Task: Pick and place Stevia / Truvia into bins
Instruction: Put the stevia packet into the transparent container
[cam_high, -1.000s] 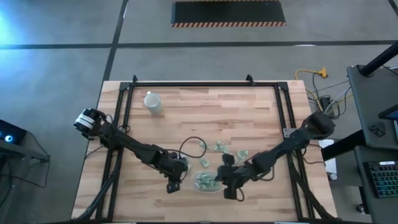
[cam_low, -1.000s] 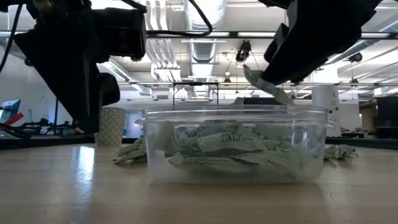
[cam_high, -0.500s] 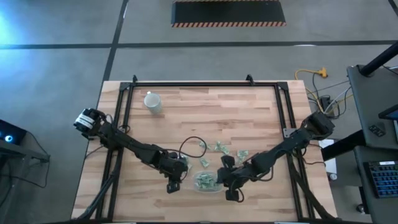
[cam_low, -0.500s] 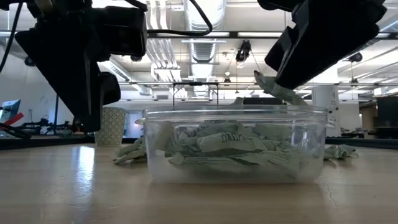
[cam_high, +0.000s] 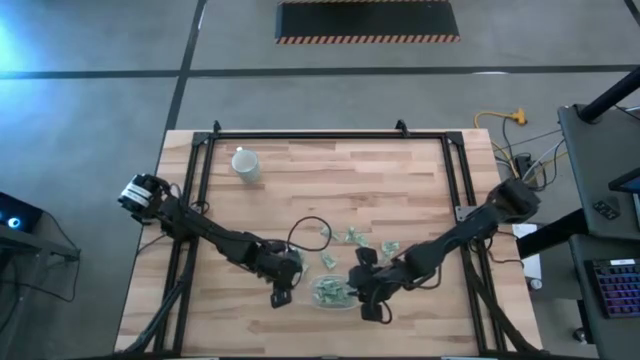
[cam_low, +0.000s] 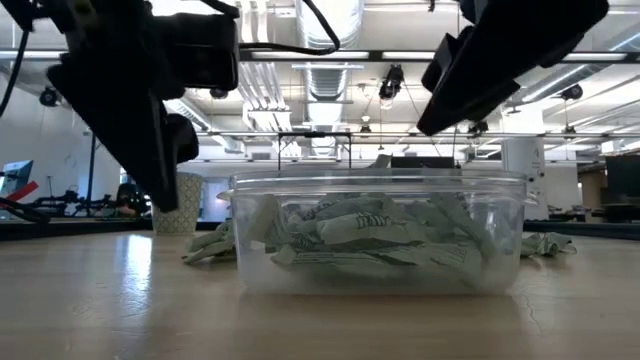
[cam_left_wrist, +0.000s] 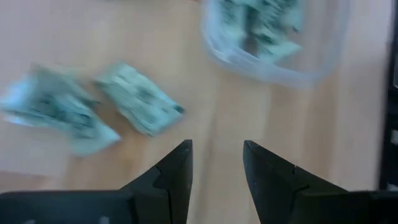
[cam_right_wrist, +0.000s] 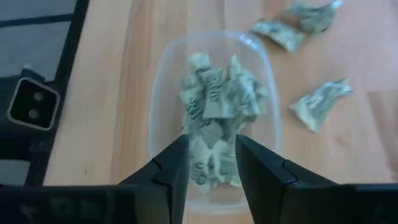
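The bin (cam_right_wrist: 153, 127) is a clear shallow container near the table's front edge, partly filled with pale green Stevia sachets (cam_right_wrist: 214, 106). My right gripper (cam_right_wrist: 211, 155) hangs open above the bin's right side with nothing between its fingers. My left gripper (cam_left_wrist: 216, 155) is open just left of the bin (cam_high: 330, 292), above bare wood, also empty. Two loose sachets (cam_left_wrist: 140, 102) (cam_left_wrist: 56, 112) lie flat on the table beyond its fingers. More loose sachets (cam_high: 352, 237) lie on the wood behind the bin.
A white cup (cam_high: 245, 163) stands at the table's far left. A black cable (cam_high: 305, 228) loops across the wood behind the left gripper. The black frame rails (cam_high: 452, 180) run along the table's sides and far edge.
My right gripper has opened above the bin and let go of the sachet it was holding at its fingertips. That sachet has dropped in among the others in the bin.
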